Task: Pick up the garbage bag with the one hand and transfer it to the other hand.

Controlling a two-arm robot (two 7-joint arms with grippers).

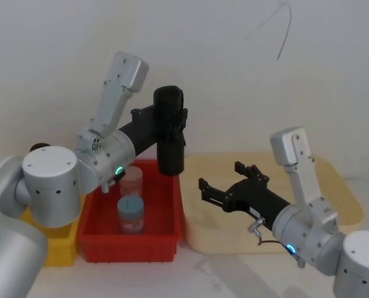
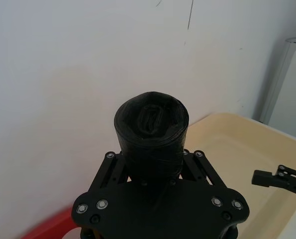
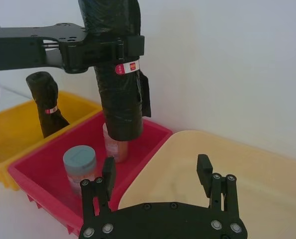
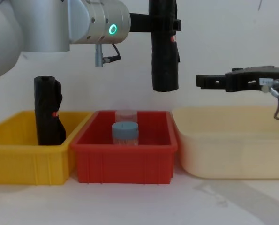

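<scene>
Fingers of the one hand (image 1: 175,124) clenched on upright garbage bag (image 1: 170,158), over red bin (image 1: 128,246); the other hand (image 1: 221,176), fingers spread, empty

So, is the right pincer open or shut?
Open: the right pincer shows its two fingers spread wide, nothing between them.

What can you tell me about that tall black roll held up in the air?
The roll is a tall black cylinder of tightly wound plastic, with a small red-and-white label. It hangs upright over the right end of the red bin, clamped near its top by the left tool. Nothing else touches it.
</scene>
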